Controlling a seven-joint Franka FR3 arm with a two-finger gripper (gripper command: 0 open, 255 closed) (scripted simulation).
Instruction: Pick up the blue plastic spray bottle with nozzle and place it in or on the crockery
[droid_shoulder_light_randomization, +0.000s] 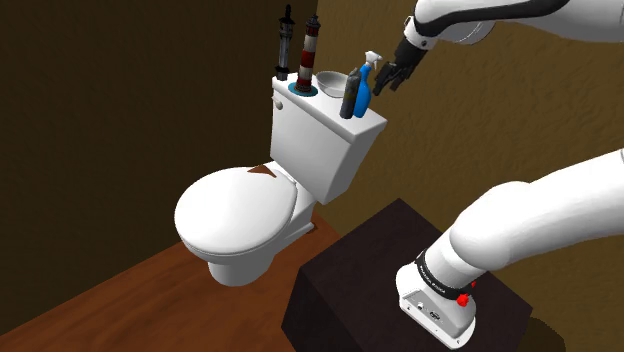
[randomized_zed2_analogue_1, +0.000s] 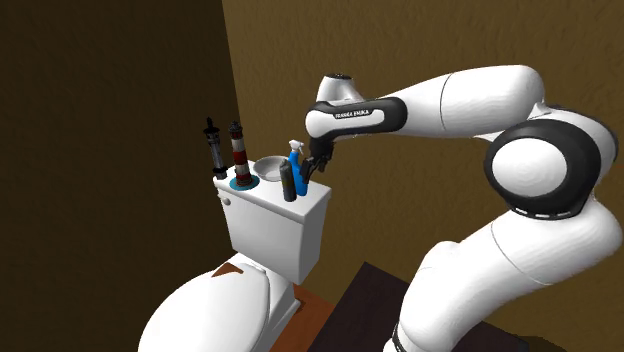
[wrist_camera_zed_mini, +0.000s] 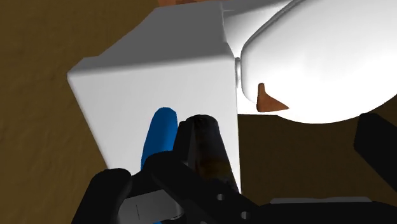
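Atop the glossy white toilet tank (droid_shoulder_light_randomization: 322, 150), in the upper middle of the shoulder view, the blue plastic spray bottle (droid_shoulder_light_randomization: 364, 94) with its white nozzle stands upright. It is just beside a slender dark bottle (droid_shoulder_light_randomization: 348, 98) and near the shallow grey bowl (droid_shoulder_light_randomization: 334, 80). The black gripper (droid_shoulder_light_randomization: 392, 78) hangs just right of the nozzle. It is open.
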